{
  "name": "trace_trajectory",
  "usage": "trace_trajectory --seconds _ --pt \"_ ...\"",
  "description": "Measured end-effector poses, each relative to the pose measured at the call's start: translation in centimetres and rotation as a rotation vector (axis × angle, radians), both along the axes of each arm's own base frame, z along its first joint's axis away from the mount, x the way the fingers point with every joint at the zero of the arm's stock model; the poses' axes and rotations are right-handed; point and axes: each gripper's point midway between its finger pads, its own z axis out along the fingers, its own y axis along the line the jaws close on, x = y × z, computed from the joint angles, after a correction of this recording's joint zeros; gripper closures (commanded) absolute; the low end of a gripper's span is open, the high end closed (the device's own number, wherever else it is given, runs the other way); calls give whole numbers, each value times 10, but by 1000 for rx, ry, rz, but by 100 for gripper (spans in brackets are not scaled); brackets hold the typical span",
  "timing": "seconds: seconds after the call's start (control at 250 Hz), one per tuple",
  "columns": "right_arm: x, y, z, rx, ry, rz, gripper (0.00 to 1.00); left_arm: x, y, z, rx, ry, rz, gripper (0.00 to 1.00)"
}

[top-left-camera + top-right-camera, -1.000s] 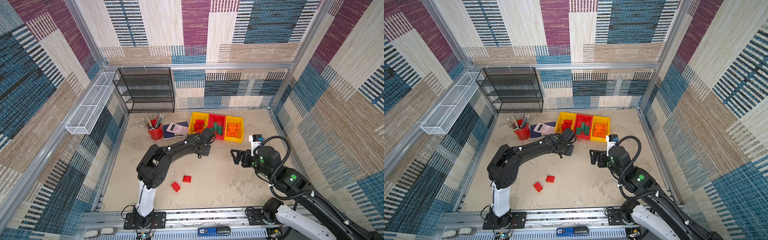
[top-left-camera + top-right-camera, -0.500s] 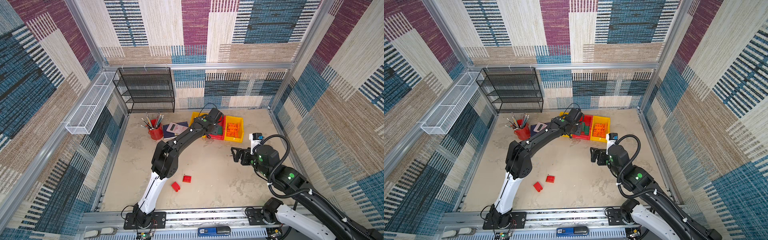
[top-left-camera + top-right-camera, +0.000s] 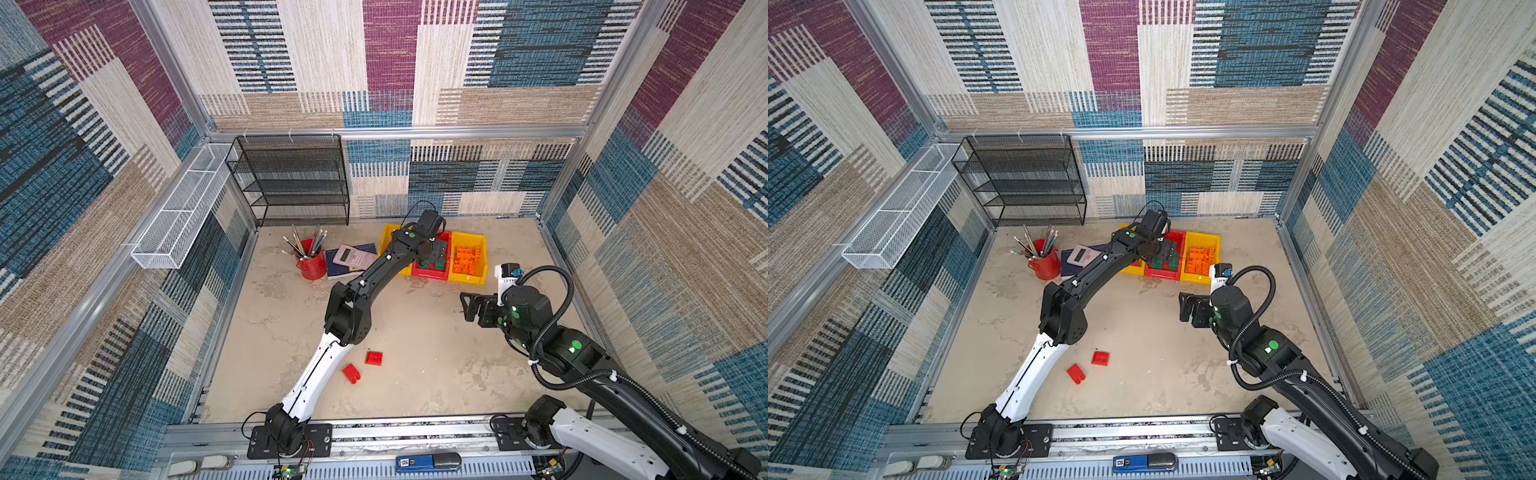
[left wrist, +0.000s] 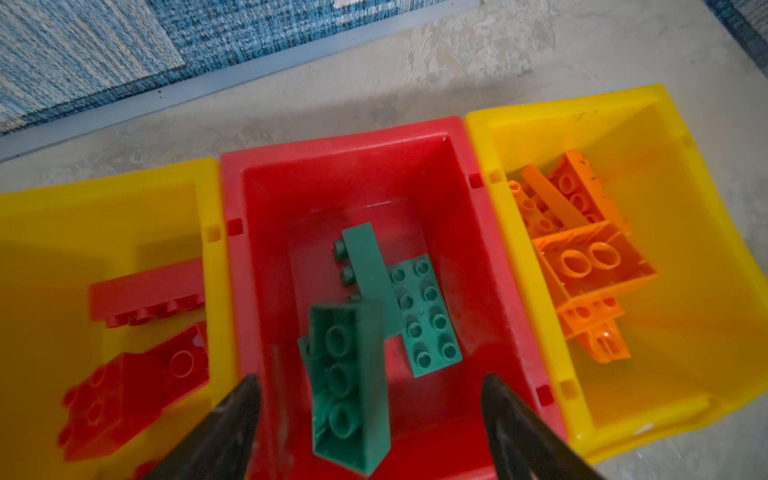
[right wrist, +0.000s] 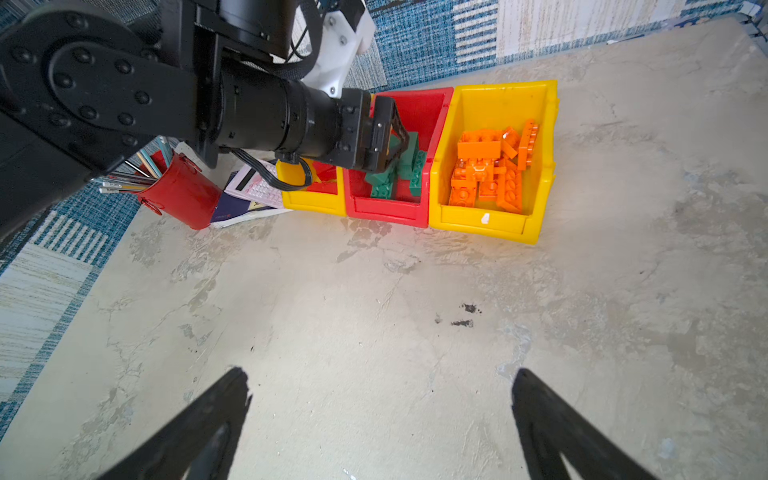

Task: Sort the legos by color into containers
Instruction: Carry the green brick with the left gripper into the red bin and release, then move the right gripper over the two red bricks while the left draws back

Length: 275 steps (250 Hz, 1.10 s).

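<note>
My left gripper (image 4: 370, 390) hangs open over the middle red container (image 4: 345, 166). A green lego (image 4: 349, 382) is tilted between its fingers, touching neither, above other green legos (image 4: 428, 316). The left yellow container (image 4: 104, 216) holds red legos (image 4: 124, 395); the right yellow container (image 4: 665, 166) holds orange legos (image 4: 590, 266). In both top views two red legos (image 3: 374, 358) (image 3: 351, 372) lie on the table beside the left arm's white link, and the left gripper (image 3: 436, 253) sits over the containers. My right gripper (image 5: 380, 386) is open and empty above bare table.
Left of the containers are a red pencil cup (image 3: 311, 264) and a calculator (image 3: 355, 257) on a dark notebook. A black mesh shelf (image 3: 291, 183) stands at the back wall. A white wire basket (image 3: 183, 212) hangs on the left wall.
My left arm has swung from in front of the containers to over the red one, and its gripper has opened, freeing the green lego. The right arm has barely moved.
</note>
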Motion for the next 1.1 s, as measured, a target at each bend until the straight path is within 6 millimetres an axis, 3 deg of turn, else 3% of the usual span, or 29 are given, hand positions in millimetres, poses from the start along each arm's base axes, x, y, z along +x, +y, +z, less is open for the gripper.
trace_trajectory --seconds 0.112,0.248,0.376,0.444,0.576,0.776,0.9,1.1 --pt "3 3 -3 -28 3 16 0 -14 1 9 -26 16 -31 17" --pt "8 16 2 -54 -12 90 1 -39 18 48 -62 -15 -42 17" --pt "16 37 -2 -78 4 182 11 -75 68 96 -77 -88 6 15" --pt "16 51 -13 -82 39 247 13 -105 106 106 -79 -109 58 14" --pt "-3 95 -42 -105 118 443 13 -168 172 95 -87 -105 158 14" --pt "-55 174 -106 -272 243 780 15 -259 240 55 -162 -49 261 13" --pt "-73 190 -135 -344 279 893 19 -290 269 45 -209 -49 332 13" --pt "-87 209 -150 -374 256 1018 19 -321 303 41 -274 -55 440 14"
